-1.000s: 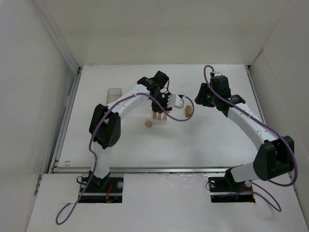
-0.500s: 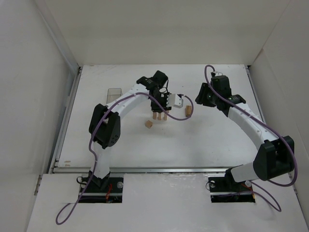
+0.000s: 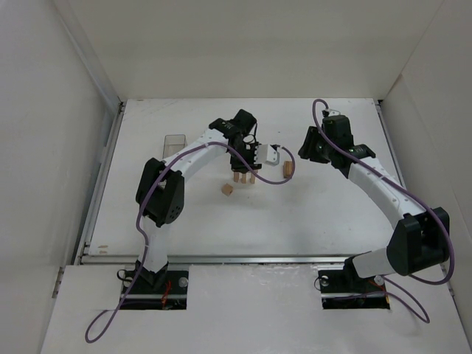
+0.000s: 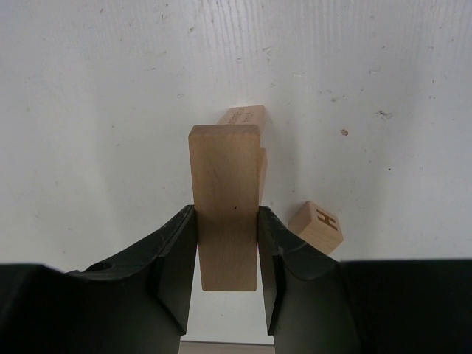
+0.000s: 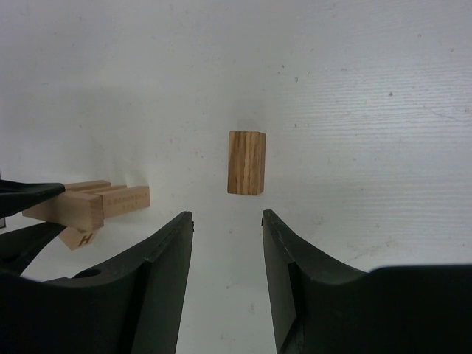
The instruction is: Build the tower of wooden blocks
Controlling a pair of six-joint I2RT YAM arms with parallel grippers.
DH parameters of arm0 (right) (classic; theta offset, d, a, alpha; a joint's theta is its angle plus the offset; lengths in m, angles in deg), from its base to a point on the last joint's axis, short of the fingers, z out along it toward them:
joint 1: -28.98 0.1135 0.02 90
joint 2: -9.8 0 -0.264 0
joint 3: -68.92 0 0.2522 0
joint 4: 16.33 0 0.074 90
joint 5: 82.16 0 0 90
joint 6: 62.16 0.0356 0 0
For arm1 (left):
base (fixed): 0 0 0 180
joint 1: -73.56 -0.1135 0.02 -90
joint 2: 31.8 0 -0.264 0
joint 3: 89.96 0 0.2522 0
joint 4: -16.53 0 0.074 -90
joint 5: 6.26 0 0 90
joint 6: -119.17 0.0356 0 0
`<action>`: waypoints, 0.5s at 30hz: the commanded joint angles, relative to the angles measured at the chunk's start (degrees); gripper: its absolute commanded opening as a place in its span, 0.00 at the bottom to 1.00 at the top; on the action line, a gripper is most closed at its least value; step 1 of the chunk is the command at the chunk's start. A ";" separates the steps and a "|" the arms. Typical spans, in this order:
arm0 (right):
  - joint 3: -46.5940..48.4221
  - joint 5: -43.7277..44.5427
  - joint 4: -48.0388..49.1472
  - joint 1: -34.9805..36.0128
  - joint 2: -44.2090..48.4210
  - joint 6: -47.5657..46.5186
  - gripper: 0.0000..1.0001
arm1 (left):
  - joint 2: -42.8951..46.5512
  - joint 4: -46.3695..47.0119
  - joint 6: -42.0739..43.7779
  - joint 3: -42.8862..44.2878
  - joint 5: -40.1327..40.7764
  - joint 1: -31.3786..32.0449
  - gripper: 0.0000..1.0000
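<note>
My left gripper (image 4: 226,221) is shut on a tan wooden plank (image 4: 225,184) and holds it flat just over two upright blocks (image 4: 246,116). In the top view the left gripper (image 3: 244,161) is right above those uprights (image 3: 241,178). A cube marked H (image 4: 316,226) lies beside them, and it shows in the top view (image 3: 228,189). My right gripper (image 5: 227,217) is open and empty, with a short block lying flat on the table just beyond its fingertips. That block (image 3: 288,169) lies right of the uprights, close to the right gripper (image 3: 301,156).
A clear plastic box (image 3: 174,142) sits at the left of the table, near the left wall. White walls close in the table at the left, back and right. The left arm's cable loops between the two grippers.
</note>
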 commanded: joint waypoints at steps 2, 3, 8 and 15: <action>1.41 -0.38 1.73 -0.28 1.32 -0.70 0.48 | 1.25 0.10 -0.27 -0.71 -0.87 -0.23 0.02; 1.41 -0.38 1.73 -0.28 1.32 -0.70 0.48 | 1.25 0.10 -0.27 -0.71 -0.87 -0.23 0.03; 1.41 -0.38 1.73 -0.28 0.80 -0.70 0.48 | 1.25 0.10 -0.27 -1.24 -0.87 -0.23 0.05; 1.41 -0.38 1.73 -0.28 0.79 -0.70 0.48 | 1.25 0.10 -0.27 -1.24 -0.34 -0.23 0.07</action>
